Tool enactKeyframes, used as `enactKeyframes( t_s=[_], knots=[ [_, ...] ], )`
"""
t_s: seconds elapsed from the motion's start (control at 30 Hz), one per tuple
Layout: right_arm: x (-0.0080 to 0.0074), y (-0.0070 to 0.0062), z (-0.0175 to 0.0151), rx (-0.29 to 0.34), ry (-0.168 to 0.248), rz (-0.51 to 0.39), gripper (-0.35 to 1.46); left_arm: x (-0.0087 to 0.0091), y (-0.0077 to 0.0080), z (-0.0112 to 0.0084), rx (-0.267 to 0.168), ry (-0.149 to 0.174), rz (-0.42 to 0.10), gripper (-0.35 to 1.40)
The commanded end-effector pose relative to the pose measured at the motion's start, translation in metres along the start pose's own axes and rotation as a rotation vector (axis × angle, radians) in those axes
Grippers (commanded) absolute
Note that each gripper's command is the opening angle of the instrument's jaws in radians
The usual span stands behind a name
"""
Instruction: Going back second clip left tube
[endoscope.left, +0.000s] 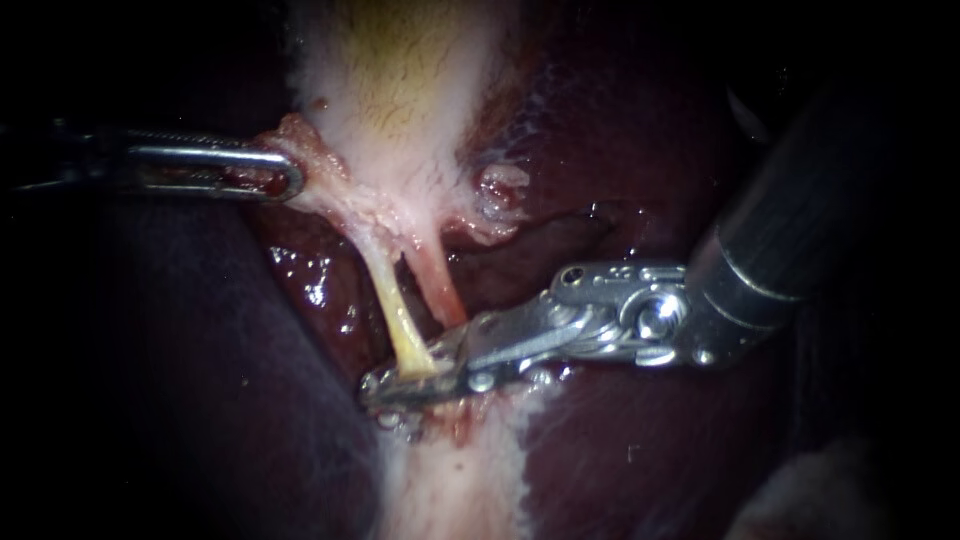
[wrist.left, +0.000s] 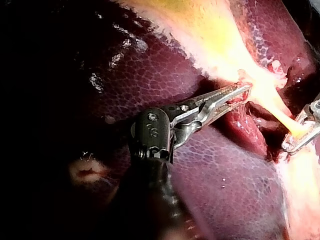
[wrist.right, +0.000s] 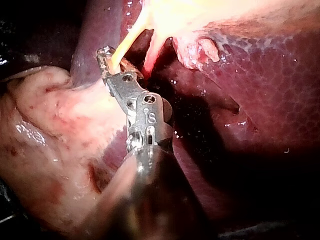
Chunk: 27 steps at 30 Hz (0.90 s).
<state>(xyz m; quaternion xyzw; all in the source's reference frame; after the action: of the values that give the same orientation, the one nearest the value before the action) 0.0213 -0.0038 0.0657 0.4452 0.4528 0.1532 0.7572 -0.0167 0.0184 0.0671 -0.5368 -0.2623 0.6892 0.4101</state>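
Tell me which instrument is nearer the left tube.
Right. The right instrument has its tip at the lower end of the left tube. The left instrument is farther up, holding pale tissue beside the gallbladder, apart from that tube.

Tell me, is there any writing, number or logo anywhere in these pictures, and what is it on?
One readable logo.
On the left instrument, shut on tissue: a small stamped mark on its joint, too unclear to read.
On the right instrument: a similar mark on its joint, clearly reading 'IS'.
On the liver and left tube: none.
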Motion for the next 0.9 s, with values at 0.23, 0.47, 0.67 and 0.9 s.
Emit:
enactKeyframes(
  t_s=[0.23,0.47,0.67,0.9],
  knots=[
    [-0.0001,0.0001,-0.0001,0.001,0.000,0.000,-0.35,0.0000,0.0000,0.0000,-0.001,-0.001,0.000,-0.35],
    [-0.0001,-0.0001,0.0000,0.002,0.002,-0.006,0.10,0.0000,0.0000,0.0000,-0.002,0.002,0.000,-0.35],
    [0.0003,0.0000,0.0005,-0.030,0.018,-0.023,0.45,-0.0001,0.0000,0.0000,-0.003,0.002,-0.005,-0.35],
    [0.0003,0.0005,0.0008,-0.120,0.052,-0.154,0.50,-0.0002,0.0001,0.0000,-0.004,0.001,-0.010,-0.35]
  ],
)
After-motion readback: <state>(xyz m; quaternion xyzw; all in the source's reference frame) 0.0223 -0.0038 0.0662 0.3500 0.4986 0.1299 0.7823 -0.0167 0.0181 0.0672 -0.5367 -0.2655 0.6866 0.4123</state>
